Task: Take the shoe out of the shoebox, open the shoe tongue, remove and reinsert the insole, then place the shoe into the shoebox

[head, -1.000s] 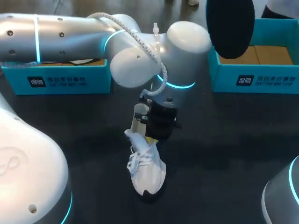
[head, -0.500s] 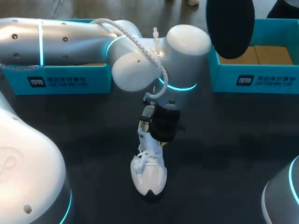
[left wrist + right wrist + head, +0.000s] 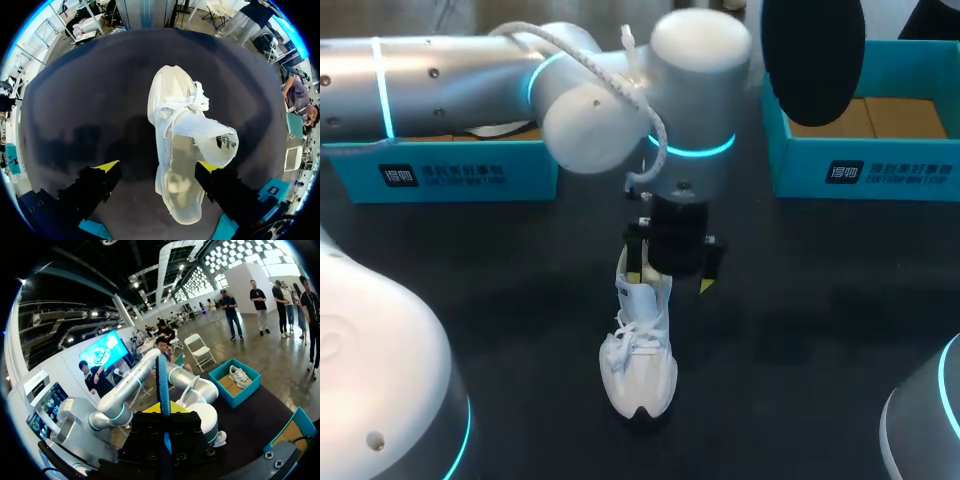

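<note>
Shoe (image 3: 172,100) under left gripper (image 3: 158,165)
White, rounded toe, floppy tongue (image 3: 207,135) flipped out, heel between its spread fingers (image 3: 100,175); right gripper (image 3: 167,409) is pinching a thin dark insole (image 3: 162,380).

Your shoe (image 3: 638,370) is all white with a black toe patch. Table (image 3: 800,330) is near-black, boxes (image 3: 880,170) teal. Arm (image 3: 470,80) is silver with glowing cyan rings, left gripper (image 3: 670,280) black with yellow tips, insole (image 3: 813,55) black with a blue edge.

R gripper (image 3: 163,411) pinching insole (image 3: 161,377), edge-on
</note>
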### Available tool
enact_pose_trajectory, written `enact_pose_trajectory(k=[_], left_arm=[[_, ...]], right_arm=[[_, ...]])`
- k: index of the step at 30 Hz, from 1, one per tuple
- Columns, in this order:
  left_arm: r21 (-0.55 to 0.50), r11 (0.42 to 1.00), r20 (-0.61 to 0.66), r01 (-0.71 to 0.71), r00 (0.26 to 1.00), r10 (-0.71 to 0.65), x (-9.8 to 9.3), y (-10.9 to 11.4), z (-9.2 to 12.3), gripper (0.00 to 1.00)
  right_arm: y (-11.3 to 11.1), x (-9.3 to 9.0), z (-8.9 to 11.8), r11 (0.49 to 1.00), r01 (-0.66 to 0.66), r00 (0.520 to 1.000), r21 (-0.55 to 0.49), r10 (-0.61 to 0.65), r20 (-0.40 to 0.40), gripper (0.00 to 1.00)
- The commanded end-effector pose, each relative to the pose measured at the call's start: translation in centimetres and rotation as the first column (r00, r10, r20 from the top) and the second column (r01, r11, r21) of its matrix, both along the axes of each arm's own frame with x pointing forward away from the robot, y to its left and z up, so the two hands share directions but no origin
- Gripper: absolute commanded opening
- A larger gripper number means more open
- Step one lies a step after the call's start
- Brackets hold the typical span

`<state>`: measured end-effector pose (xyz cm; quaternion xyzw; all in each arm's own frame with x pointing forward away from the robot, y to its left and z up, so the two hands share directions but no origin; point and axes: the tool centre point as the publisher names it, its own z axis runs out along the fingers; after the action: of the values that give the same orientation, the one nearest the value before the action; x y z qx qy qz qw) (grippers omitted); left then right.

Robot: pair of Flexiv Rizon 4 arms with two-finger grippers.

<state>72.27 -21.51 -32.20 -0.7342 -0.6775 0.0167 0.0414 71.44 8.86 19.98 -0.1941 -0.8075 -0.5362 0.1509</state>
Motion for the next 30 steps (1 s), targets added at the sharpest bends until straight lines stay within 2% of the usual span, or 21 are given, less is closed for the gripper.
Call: enact_pose_trajectory(k=[1, 11, 22, 30], left_arm=[[-0.06, 0.998, -0.007, -0.02, 1.0, 0.02, 0.4, 0.9, 1.9, 1.0], [-0.168, 0.982, -0.048, -0.089, 0.996, 0.082, 1.6, 1.2, 5.5, 1.0], [-0.309, 0.939, -0.097, -0.151, 0.987, 0.127, 2.2, 3.0, 8.3, 1.0], [-0.5, 0.824, -0.211, -0.269, 0.96, 0.185, 3.3, 4.2, 9.8, 1.0]], right_arm=[[0.1, 0.1, 0.0, 1.0, 0.002, 1.0, -0.004, -0.002, -0.001, 0.0], [0.1, 0.1, 0.0, 1.0, 0.002, 1.0, -0.004, -0.002, -0.001, 0.0], [0.1, 0.1, 0.0, 1.0, 0.002, 1.0, -0.004, -0.002, -0.001, 0.0], [0.1, 0.1, 0.0, 1.0, 0.002, 1.0, -0.004, -0.002, -0.001, 0.0]])
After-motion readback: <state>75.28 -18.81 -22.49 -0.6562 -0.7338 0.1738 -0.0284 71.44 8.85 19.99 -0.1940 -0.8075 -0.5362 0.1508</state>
